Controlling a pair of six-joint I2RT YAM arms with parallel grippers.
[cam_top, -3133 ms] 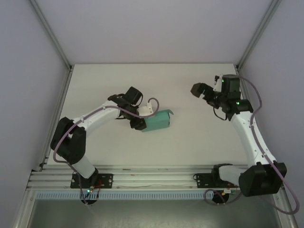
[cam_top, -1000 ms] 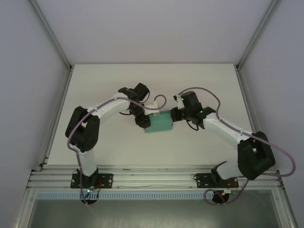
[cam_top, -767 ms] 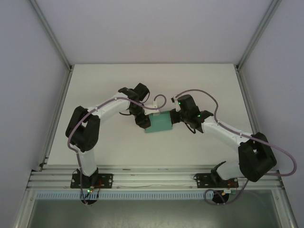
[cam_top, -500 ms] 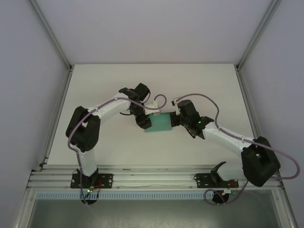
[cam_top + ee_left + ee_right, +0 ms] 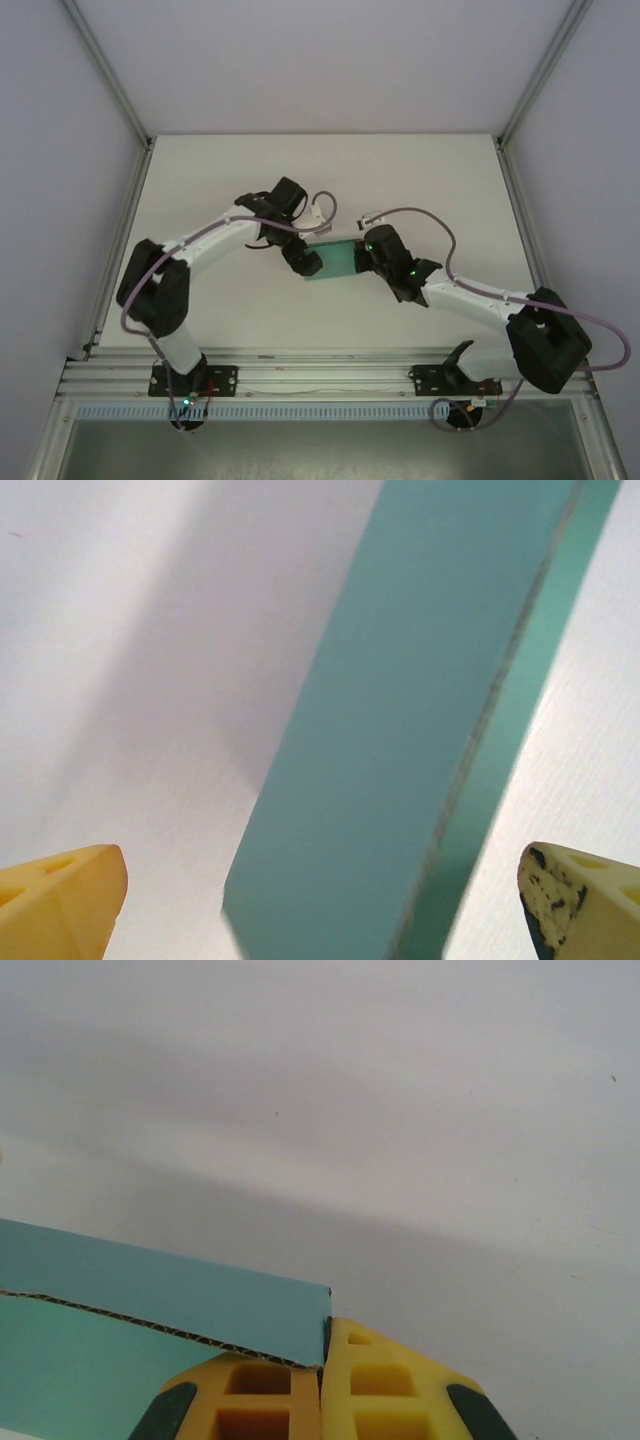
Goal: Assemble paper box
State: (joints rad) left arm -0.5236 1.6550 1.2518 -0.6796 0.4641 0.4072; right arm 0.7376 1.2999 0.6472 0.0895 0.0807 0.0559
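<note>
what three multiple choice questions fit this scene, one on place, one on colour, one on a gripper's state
1. Where does the paper box lie?
A. on the table, between the left gripper and the right gripper
B. at the table's far right corner
C. at the table's near left corner
2. What colour is the paper box?
A. red
B. teal-green
C. yellow
3. How does the left gripper stand?
A. shut on the paper box
B. shut, beside it
C. open, a finger on each side of it
Answers: 1 A: the top view shows it there, mid-table. 2 B: its card is teal-green. 3 C: the left wrist view shows the yellow fingers wide apart, box between.
</note>
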